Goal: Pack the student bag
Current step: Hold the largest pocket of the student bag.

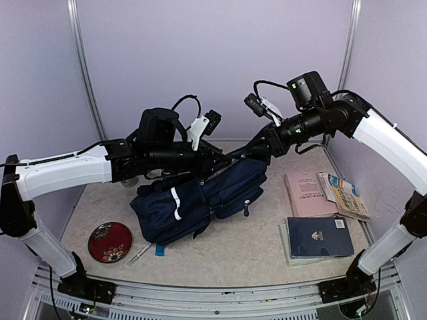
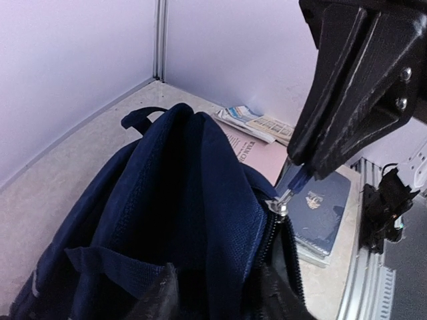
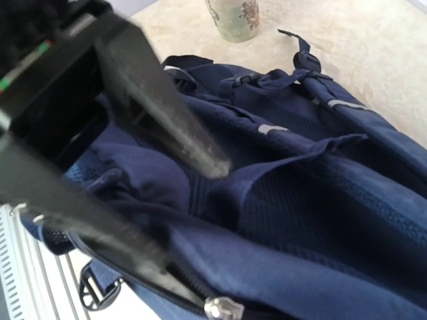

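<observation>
The navy student bag [image 1: 193, 207] lies mid-table with its top end held up off the table. My left gripper [image 1: 217, 165] is closing on a fold of the bag's top fabric beside the zip. Its fingers [image 2: 157, 300] straddle that fold, and both also show in the right wrist view [image 3: 167, 107]. My right gripper [image 1: 248, 157] is shut on the blue zipper pull [image 2: 295, 181], held taut above the silver slider [image 2: 279, 207]. The slider [image 3: 223, 309] shows at the bottom of the right wrist view, where my own right fingers are out of frame. The zip is partly open.
A pink book [image 1: 305, 193], a folded magazine [image 1: 343, 195] and a navy book [image 1: 319, 237] lie at the right. A red plate [image 1: 110, 241] and a pen [image 1: 141, 253] lie front left. A patterned cup [image 3: 233, 17] stands behind the bag.
</observation>
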Motion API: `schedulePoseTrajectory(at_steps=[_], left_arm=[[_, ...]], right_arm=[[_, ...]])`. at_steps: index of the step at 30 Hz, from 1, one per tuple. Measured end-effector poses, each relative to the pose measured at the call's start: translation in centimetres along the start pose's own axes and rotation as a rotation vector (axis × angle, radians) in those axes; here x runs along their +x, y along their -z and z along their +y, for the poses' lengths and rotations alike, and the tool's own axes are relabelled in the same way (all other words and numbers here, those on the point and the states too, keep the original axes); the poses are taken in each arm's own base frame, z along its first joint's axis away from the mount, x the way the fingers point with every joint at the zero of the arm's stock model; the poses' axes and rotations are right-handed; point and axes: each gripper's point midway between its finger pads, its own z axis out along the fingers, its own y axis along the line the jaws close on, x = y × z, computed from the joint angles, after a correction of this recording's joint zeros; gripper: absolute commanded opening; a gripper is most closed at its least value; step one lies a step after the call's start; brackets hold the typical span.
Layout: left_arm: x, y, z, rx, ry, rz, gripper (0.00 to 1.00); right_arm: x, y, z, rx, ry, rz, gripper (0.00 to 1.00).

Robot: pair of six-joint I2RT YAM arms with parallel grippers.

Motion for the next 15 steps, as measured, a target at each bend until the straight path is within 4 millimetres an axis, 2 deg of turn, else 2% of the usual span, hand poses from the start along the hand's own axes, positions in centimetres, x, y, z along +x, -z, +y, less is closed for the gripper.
schedulePoseTrajectory(at_steps=[2, 6, 9, 10, 12, 13, 15], left_arm=[[0.3, -0.3, 0.5, -0.022, 0.002, 0.013, 0.24], [0.9, -1.4, 0.5, -0.036, -0.015, 0.034, 0.42], [1.9, -2.1, 0.3, -0.039, -0.032, 0.064, 0.45], [2.3, -2.4, 0.2, -0.041, -0.039, 0.074, 0.4], [2.9, -2.7, 0.0, -0.044, -0.049, 0.089, 0.07], [3.1, -2.9, -0.1, -0.045, -0.058, 0.098, 0.0], [3.3, -3.2, -0.3, -0.055, -0.076, 0.114, 0.0]], right_arm=[[-0.1, 0.0, -0.1, 0.003, 0.002, -0.003, 0.0], [-0.2, -0.1, -0.2, 0.011, 0.007, -0.009, 0.0], [-0.1, -0.1, -0.2, 0.008, 0.005, -0.006, 0.0], [0.0, -0.1, -0.2, 0.007, 0.004, -0.003, 0.0], [0.2, -0.2, -0.2, 0.007, 0.0, 0.004, 0.0], [0.3, -0.3, -0.2, 0.008, -0.001, 0.007, 0.0], [0.6, -0.5, -0.4, 0.01, -0.003, 0.011, 0.0]])
